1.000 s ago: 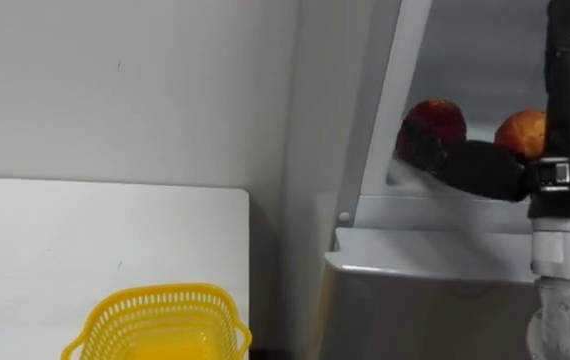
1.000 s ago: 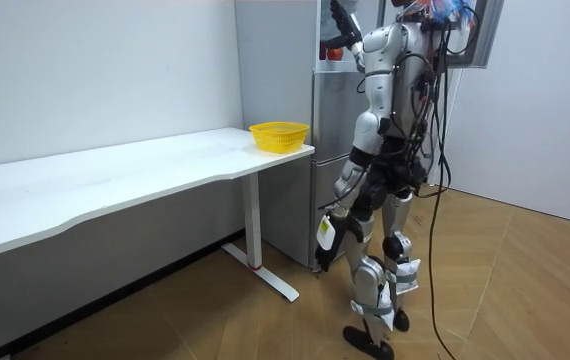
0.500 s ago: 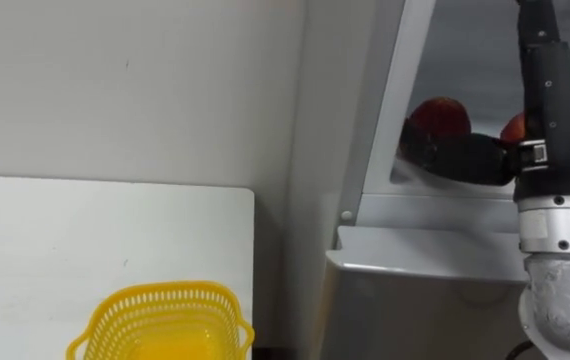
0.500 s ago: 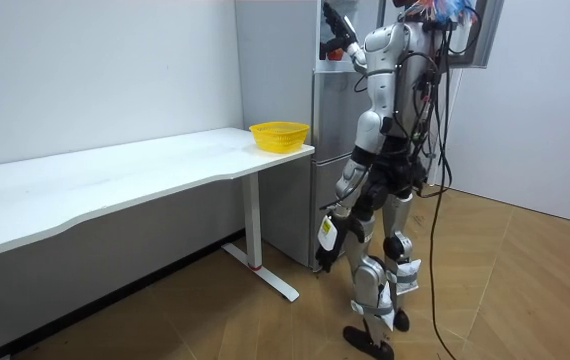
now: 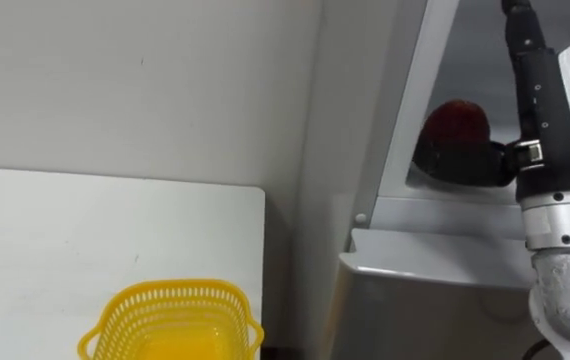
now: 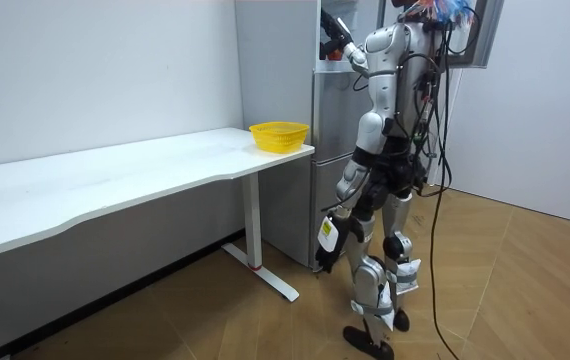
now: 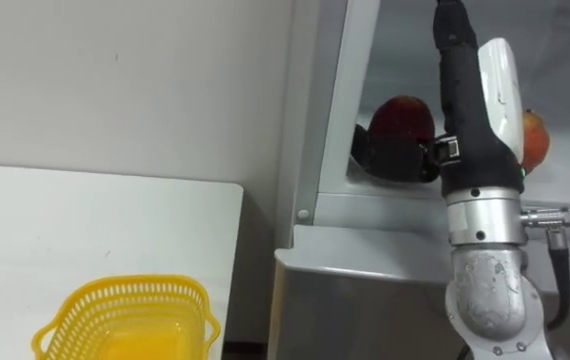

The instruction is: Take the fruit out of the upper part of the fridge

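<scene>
The upper fridge compartment [image 5: 435, 215] stands open before me. On its shelf sits a dark red fruit [image 5: 457, 115], and a second orange-red fruit [image 7: 534, 135] lies further right. My right arm reaches up into the compartment. My right hand [image 5: 465, 162] is dark and doesn't hold the red fruit yet, fingers pointing up and only the thumb in front of its lower half. My left hand [image 6: 336, 206] hangs by my hip in the room view.
A yellow mesh basket [image 5: 170, 318] stands on the white table [image 5: 65, 230] at my left, near the corner closest to the fridge. The grey top of the lower fridge door [image 5: 425, 268] juts out below the shelf. The fridge's side wall [image 5: 335, 150] borders the table.
The camera has shifted a little to the left. My right forearm has swung less upright, and the hand has drawn in against the red fruit.
</scene>
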